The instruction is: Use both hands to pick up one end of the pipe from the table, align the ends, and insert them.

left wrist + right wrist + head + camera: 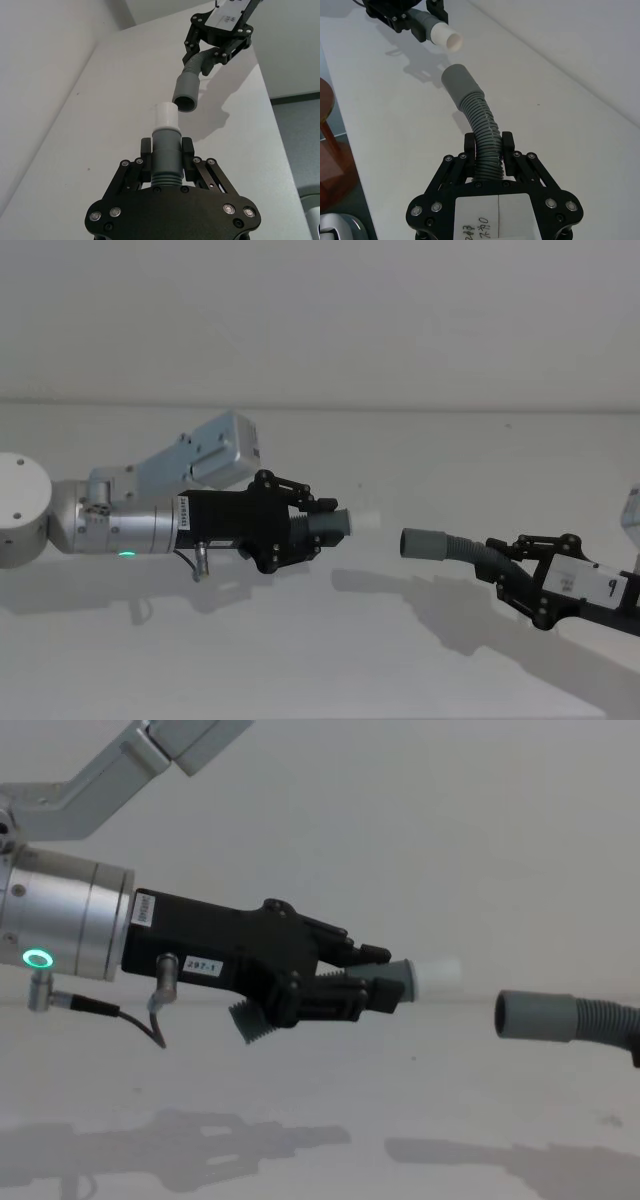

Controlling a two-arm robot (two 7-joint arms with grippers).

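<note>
Head view shows both arms raised above the white tabletop (330, 660), each carrying one hose piece, with the two ends facing each other across a small gap. The left gripper (320, 523), on its silver wrist with the green ring light (127, 555), has its jaws closed on the smooth grey cuff (165, 150), so the narrower white tip (164, 116) sticks out beyond the fingers toward the right. The right gripper (489, 145) has its jaws closed around the ribbed hose (482, 125) partway along; from there the hose curves forward and ends in the wider grey open cuff (459, 82). Chest view places the white tip and the open cuff at nearly the same height, apart and not touching. Left wrist view has the open cuff's mouth just beyond the white tip and slightly off to one side.
</note>
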